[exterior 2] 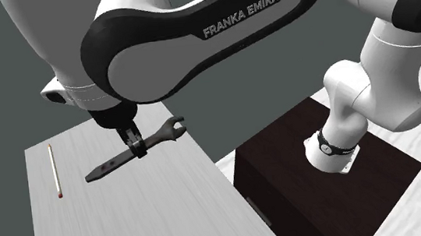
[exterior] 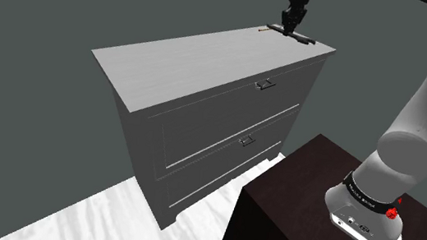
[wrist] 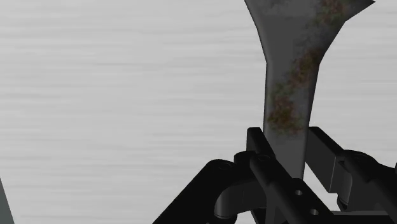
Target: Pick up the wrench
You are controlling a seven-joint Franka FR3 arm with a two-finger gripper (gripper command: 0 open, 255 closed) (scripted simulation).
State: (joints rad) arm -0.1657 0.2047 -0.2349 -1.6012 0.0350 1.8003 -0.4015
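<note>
There is one wrench (exterior 2: pixel 157 137), one thin stick (exterior 2: pixel 54 168), one dresser (exterior: pixel 201 66) with two drawer handles (exterior: pixel 264 84), one white arm (exterior 2: pixel 193 29), one end effector (exterior 2: pixel 135 147) with two black fingers (wrist: pixel 257 145), and one dark box stand (exterior: pixel 295 190).

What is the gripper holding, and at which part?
The gripper is shut on the wrench, clasping its shaft near the middle.
</note>
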